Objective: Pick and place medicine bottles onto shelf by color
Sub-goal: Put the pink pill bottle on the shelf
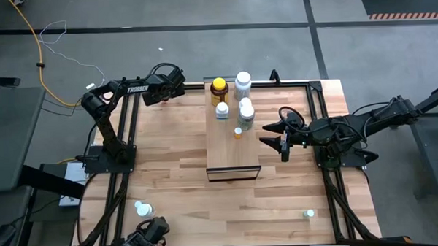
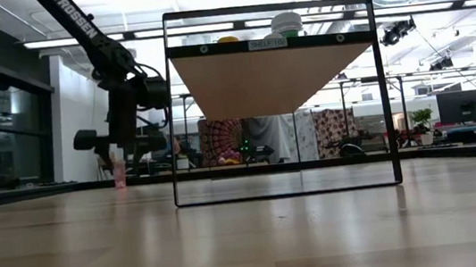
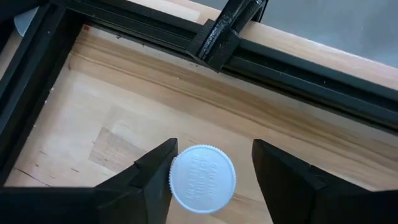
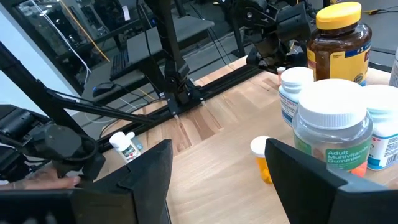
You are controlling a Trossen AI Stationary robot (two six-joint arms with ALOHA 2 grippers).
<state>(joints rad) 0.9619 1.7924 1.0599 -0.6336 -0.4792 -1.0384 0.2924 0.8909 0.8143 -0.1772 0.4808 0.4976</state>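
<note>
White-capped bottle (image 3: 202, 178) is straddled by the spread left gripper (image 3: 211, 171); one finger (image 3: 158, 171) touches it. Right gripper (image 1: 284, 137) is held open beside the shelf (image 1: 231, 148).

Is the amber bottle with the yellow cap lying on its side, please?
No, the amber bottle stands upright on the shelf, yellow cap on top.

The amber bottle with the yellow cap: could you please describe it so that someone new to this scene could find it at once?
Start at the long light-wood shelf board in the middle of the table and go to its far end, where the bottles cluster. The amber bottle with the yellow cap stands at the far left corner of that group. Its neighbours are white-capped bottles and a tiny orange vial; it alone is dark brown with a yellow lid.
</note>
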